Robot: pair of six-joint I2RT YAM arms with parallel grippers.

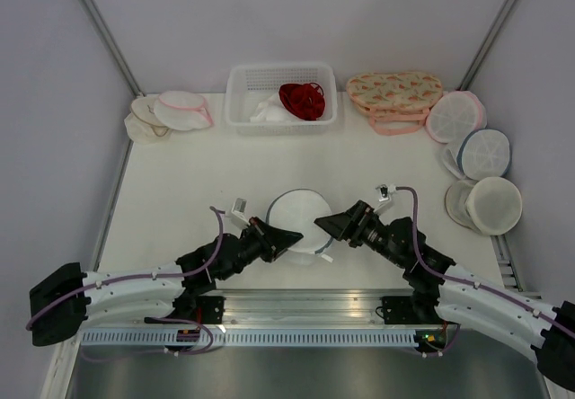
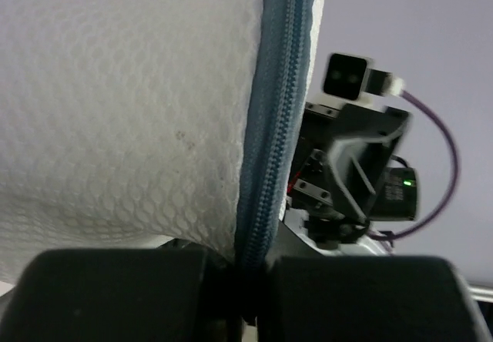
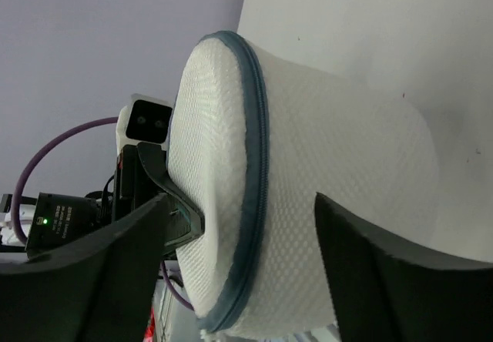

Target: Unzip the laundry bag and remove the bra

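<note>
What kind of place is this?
Probably a robot lab cell set up for laundry handling: a white table closed in by plain walls, two bolted arms at a laundry bag, and more mesh bags and a basket of garments behind.

Surface: white table | far edge held white latticed plastic basket, flowered pink fabric pouch (right of it) | blue-rimmed white disc bag lay right

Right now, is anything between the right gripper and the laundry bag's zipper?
Nothing visible. The right gripper, open, flanks the laundry bag, with the zipper rim exposed between its fingers. The left gripper pinches that rim opposite.
</note>
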